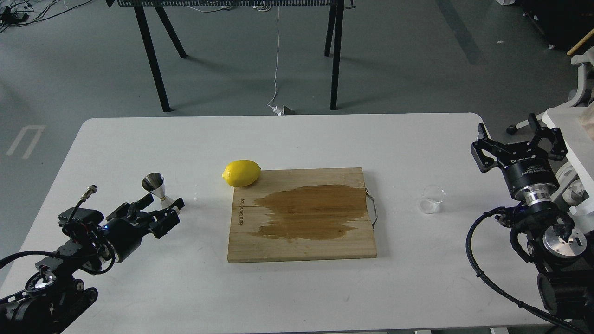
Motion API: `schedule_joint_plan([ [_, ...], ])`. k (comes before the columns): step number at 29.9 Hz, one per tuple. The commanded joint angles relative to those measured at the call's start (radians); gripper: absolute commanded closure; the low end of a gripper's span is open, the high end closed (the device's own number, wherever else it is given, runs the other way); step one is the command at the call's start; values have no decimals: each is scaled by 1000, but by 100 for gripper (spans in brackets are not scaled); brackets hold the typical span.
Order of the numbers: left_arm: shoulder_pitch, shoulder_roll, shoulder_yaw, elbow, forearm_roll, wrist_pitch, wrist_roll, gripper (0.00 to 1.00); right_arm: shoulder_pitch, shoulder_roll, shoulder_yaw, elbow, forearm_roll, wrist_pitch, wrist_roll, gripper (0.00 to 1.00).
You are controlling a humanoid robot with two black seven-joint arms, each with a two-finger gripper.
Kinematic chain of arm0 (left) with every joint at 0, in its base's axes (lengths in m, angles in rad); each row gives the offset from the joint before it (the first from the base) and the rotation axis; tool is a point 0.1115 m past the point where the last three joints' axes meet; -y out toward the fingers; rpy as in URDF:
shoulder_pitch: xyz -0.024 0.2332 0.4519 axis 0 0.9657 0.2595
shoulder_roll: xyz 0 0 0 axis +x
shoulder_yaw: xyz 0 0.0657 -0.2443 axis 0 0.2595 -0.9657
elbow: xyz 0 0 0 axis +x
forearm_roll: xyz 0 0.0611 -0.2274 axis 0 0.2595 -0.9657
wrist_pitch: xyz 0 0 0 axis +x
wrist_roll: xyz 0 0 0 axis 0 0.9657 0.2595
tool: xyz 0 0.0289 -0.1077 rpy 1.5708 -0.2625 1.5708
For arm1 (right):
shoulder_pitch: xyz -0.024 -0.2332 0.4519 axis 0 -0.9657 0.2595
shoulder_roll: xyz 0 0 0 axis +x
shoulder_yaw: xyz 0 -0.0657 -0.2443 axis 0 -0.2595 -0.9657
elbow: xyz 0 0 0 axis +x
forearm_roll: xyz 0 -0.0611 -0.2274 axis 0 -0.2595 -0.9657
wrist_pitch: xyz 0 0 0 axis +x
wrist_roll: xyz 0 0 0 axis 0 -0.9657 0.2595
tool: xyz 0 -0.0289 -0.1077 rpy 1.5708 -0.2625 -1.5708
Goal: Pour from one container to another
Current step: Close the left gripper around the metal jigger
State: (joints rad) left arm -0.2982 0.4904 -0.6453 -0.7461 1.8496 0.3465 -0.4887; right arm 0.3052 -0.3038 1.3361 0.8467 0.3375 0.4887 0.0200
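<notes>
The steel jigger [156, 187] stands upright on the white table [287, 139] at the left. My left gripper [163, 205] is open just in front of it, one finger on each side of its base, not closed on it. The small clear cup [431, 199] stands upright at the right, near the board's handle. Farther right, at the table's edge, my right gripper [519, 133] is open and holds nothing.
A wooden cutting board [301, 215] with a large wet stain lies in the middle. A yellow lemon [241, 173] rests at its back left corner. A few water drops [195, 198] lie between jigger and board. White equipment [573, 139] stands at the right edge.
</notes>
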Motion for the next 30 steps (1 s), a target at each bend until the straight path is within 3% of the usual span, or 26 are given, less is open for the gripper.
schedule_joint_plan([
  [1,-28,-26,9,45,-1,0,0,0,0,-1,0,0,0,0,0,1],
  [14,-71,-59,10,123,-1,0,0,3,-9,-3,6,3,1,0,0,1],
  [30,-110,-107,12,225,2,9,0,18,-9,-5,8,3,1,0,0,1],
])
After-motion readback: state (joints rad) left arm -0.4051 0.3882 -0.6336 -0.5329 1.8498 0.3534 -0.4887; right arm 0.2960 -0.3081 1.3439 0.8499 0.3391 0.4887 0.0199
